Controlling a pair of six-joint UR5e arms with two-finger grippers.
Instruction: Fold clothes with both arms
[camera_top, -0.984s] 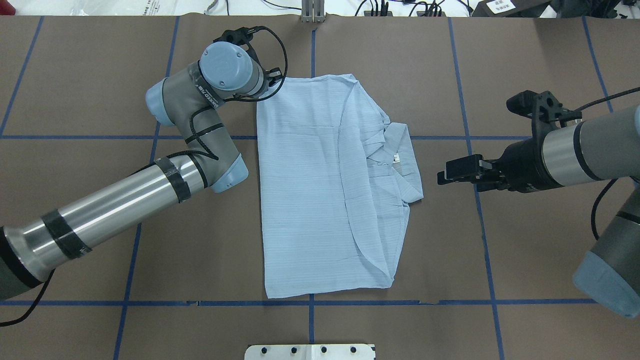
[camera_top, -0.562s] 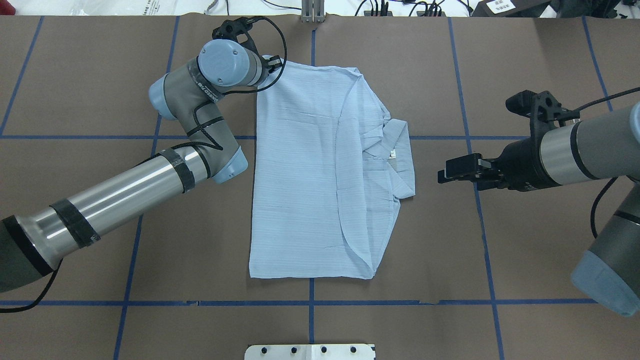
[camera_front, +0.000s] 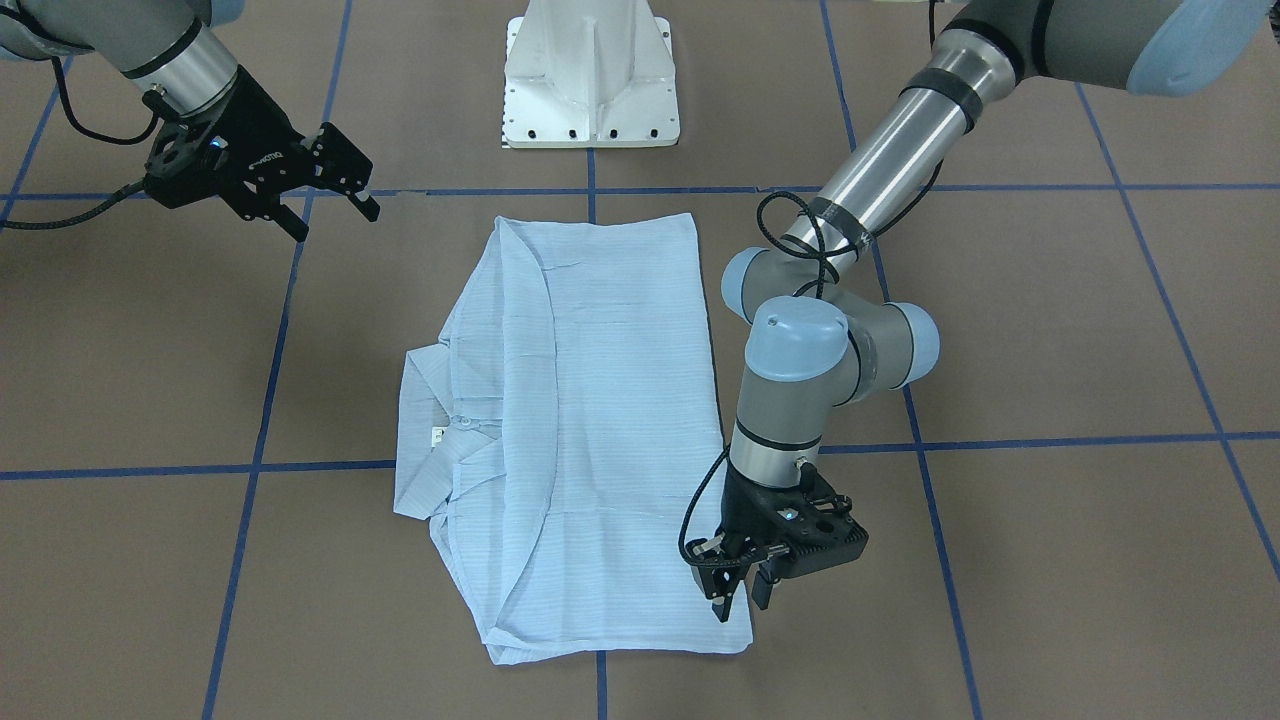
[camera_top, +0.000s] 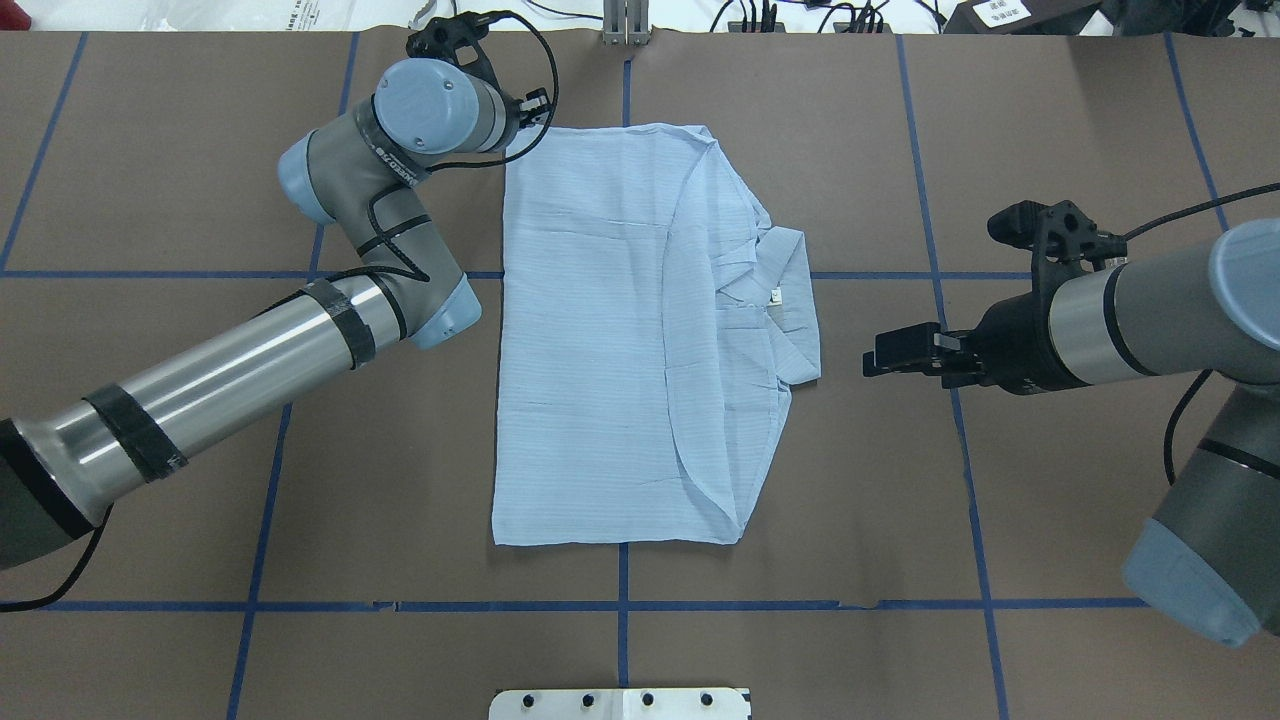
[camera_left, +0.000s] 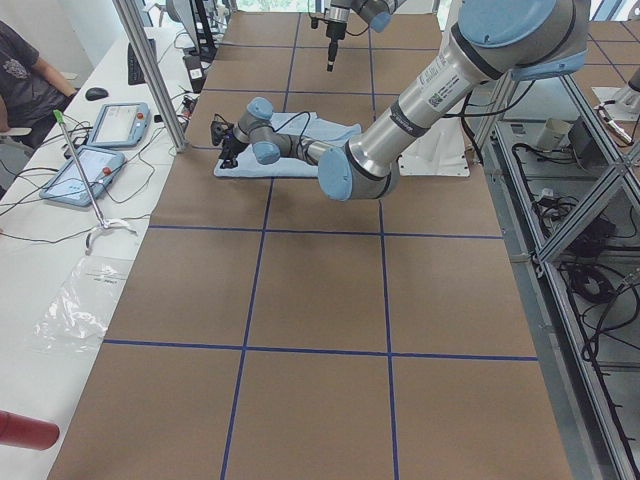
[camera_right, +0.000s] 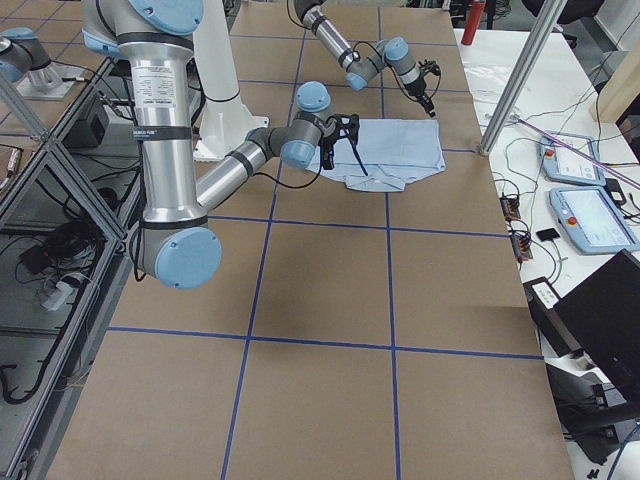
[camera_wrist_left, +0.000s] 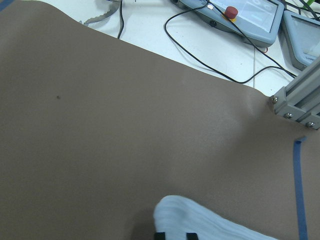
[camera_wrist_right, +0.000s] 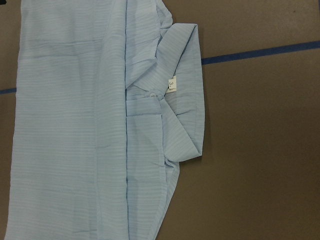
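Shirt (camera_top: 600, 350): lt-blue, striped, folded rect.

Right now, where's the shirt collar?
In the overhead view the collar juts from the right edge of the shirt at mid-table, crossing the horizontal blue tape line. The right gripper is just beyond it, not touching.

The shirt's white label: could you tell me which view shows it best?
The right wrist-mounted view: the label is close, unobstructed, at the collar. Overhead and front-facing views show a speck; the side and left wrist views, none of it.
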